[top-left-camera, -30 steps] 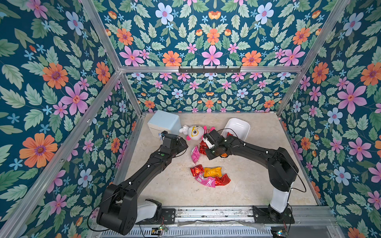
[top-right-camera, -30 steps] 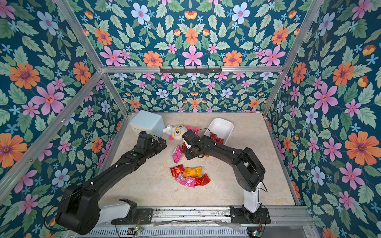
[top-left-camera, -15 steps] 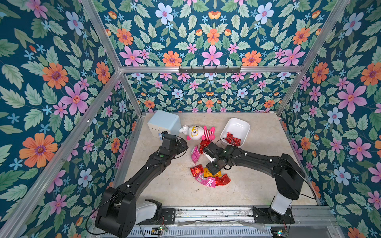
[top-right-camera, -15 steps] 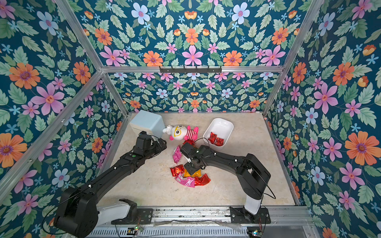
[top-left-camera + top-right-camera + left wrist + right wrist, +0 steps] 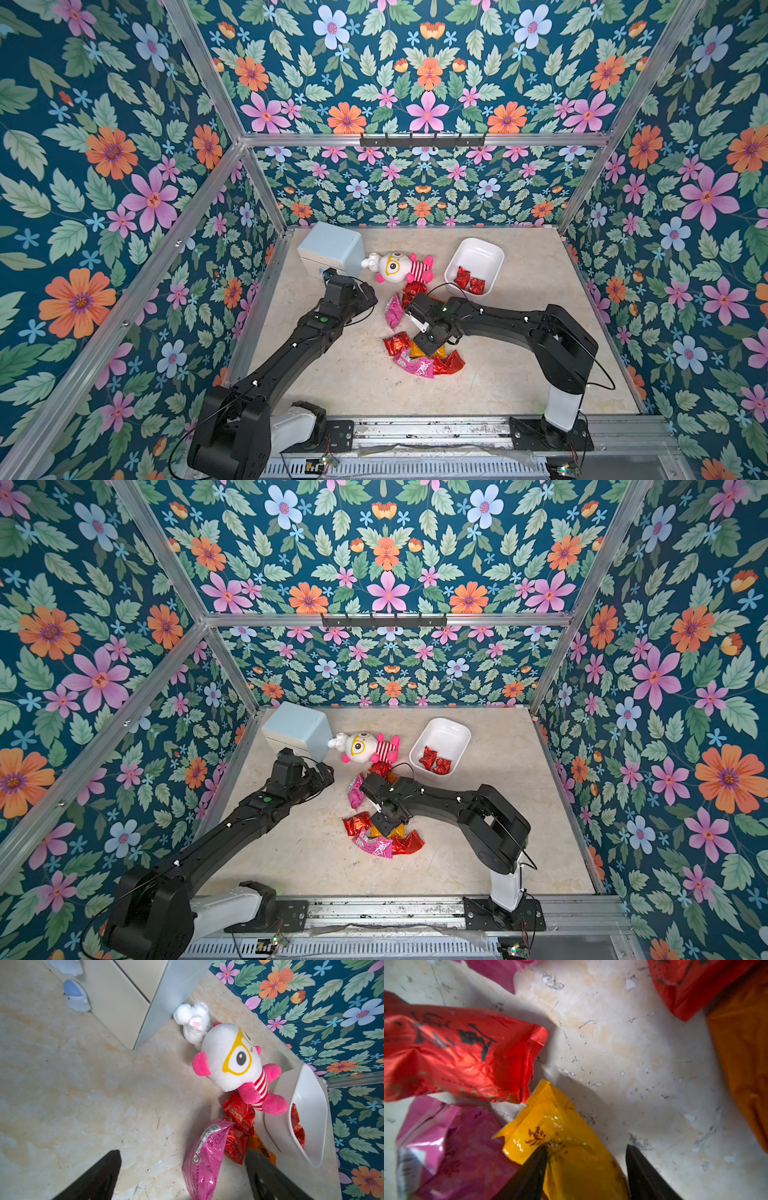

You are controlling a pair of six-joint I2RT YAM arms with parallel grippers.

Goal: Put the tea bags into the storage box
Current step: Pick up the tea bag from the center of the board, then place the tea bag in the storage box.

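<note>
Both top views overlook the table (image 5: 519, 374); wrist views close, apparently downward.

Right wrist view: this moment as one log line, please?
right end effector: open over yellow foil tea bag | white plastic storage box: two red foil sachets

The marbled tabletop (image 5: 519, 365) bears tea bags (image 5: 417, 365) around the right fingers (image 5: 527, 1178); storage box (image 5: 478, 249), plush doll (image 5: 395, 268) and blue cabinet (image 5: 330, 245) lie beyond them.

The left gripper (image 5: 182, 1153) hangs over the beige table (image 5: 83, 1088) with its jaws wide apart. A pink tea bag (image 5: 205, 1159) lies between them, next to red tea bags (image 5: 239, 1113) that touch the legs of the plush doll (image 5: 232, 1064). The storage box (image 5: 278, 1101) has red ones inside. The pale cabinet (image 5: 116, 1001) stands just beside the doll.
</note>
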